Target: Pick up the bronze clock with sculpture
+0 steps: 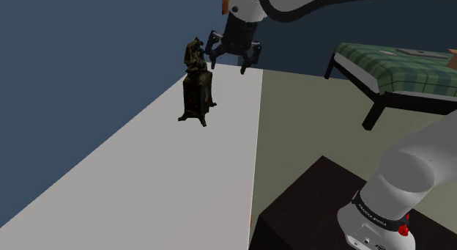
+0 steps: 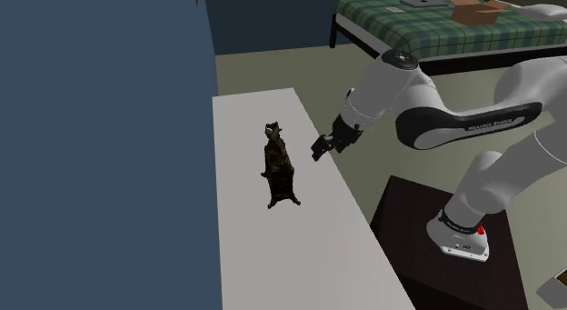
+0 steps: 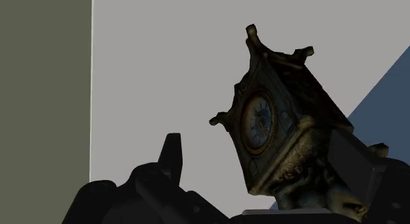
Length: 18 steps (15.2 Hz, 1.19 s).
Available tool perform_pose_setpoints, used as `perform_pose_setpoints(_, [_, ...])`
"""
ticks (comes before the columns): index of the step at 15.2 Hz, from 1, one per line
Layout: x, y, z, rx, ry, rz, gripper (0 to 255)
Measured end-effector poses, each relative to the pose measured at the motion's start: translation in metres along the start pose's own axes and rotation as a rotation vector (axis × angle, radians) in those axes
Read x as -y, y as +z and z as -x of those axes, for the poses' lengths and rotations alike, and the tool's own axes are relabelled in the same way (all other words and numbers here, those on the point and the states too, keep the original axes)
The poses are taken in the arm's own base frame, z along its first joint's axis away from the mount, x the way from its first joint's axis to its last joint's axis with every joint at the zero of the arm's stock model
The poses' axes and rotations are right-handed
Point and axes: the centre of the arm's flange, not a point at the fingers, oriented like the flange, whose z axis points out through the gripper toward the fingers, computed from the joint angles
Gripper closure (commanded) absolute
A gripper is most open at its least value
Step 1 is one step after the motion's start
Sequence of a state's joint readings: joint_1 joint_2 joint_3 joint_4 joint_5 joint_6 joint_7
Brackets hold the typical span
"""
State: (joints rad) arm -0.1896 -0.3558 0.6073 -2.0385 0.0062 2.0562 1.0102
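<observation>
1. Find the dark bronze clock (image 1: 198,87) upright on its small feet on the pale table (image 1: 146,182), with the blue wall (image 1: 73,65) behind the clock and the free edge of the table on its other side.
2. Note the small sculpture (image 1: 195,54) on top of the clock, and the round dial (image 3: 257,121) on one face of the case below it.
3. Look for the black gripper (image 1: 231,65) just beside the clock, on the side away from the wall, level with the sculpture and above the case.
4. Read the fingers (image 3: 172,156) as spread apart and pinching nothing. In the wrist view, see the sculpture low between them, much closer to one finger than to the other. Cannot tell about contact with that nearer finger.
5. Take the long axis of the clock as vertical, from feet to sculpture. Hence a look down at a slant to this axis, from near the top of the clock, in the wrist view.
6. Judge the step as the last approach, with no grasp made and no lift begun.
7. For the next move, probably shift toward the wall to centre the clock between the fingers, then go lower to reach the squarer case, then close.
8. Beware of a sideways push: tall, narrow, on small feet, so likely to tip toward the wall under a one-sided touch.
</observation>
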Motion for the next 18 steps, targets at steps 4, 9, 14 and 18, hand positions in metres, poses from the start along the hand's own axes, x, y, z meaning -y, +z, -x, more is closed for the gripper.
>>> perform_pose_setpoints(4, [0.051,0.014,-0.006,-0.069,0.092,0.017,0])
perform_pose_setpoints(9, [0.111,0.027,-0.024,-0.152,0.204,0.033,0])
perform_pose_setpoints(14, [0.117,0.052,-0.023,-0.175,0.232,0.037,0])
perform_pose_setpoints(18, [0.115,0.067,-0.019,-0.175,0.232,0.037,255])
